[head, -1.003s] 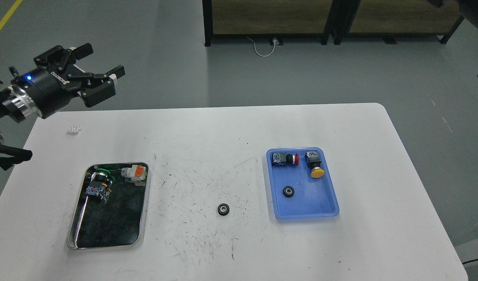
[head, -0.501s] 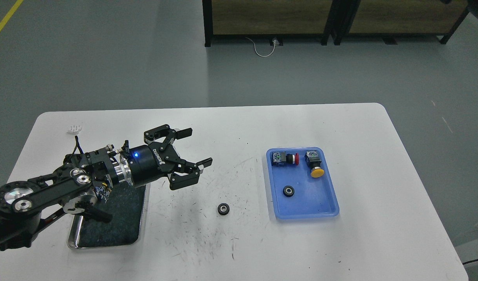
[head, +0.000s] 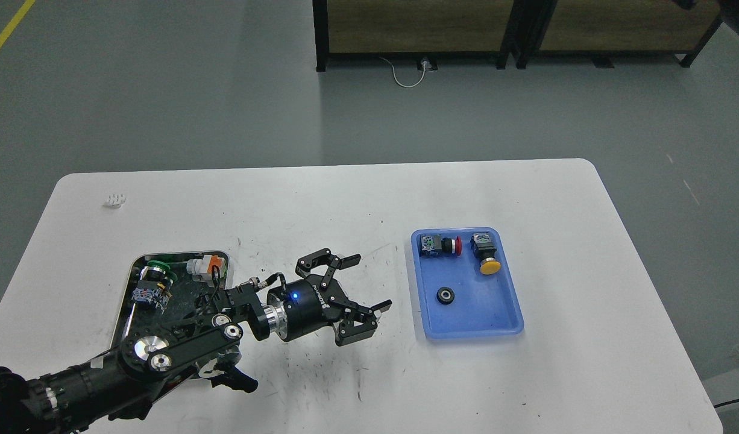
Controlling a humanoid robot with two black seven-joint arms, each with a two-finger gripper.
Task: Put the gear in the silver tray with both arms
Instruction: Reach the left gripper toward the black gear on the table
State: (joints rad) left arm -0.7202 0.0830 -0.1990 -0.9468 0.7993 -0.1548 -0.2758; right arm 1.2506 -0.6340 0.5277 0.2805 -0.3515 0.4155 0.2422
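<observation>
My left gripper (head: 368,283) is open, its fingers spread wide, low over the scratched middle of the white table (head: 321,199). The loose black gear that lay there is hidden under the gripper's lower finger (head: 358,325). The silver tray (head: 223,258) lies at the front left, and my left arm covers much of it. It holds a green push-button switch (head: 155,270) and an orange-and-white part (head: 204,265). A second black gear (head: 446,295) lies in the blue tray (head: 502,322). My right arm is partly in view at the top right.
The blue tray at the right also holds a red-button switch (head: 440,245) and a yellow-button switch (head: 486,253). A small white piece (head: 114,199) lies at the table's far left. A dark cabinet (head: 418,30) stands beyond the table.
My left arm swung from high at the far left down across the silver tray to the table's middle, gripper open throughout. It now covers the spot where the loose gear lay.
</observation>
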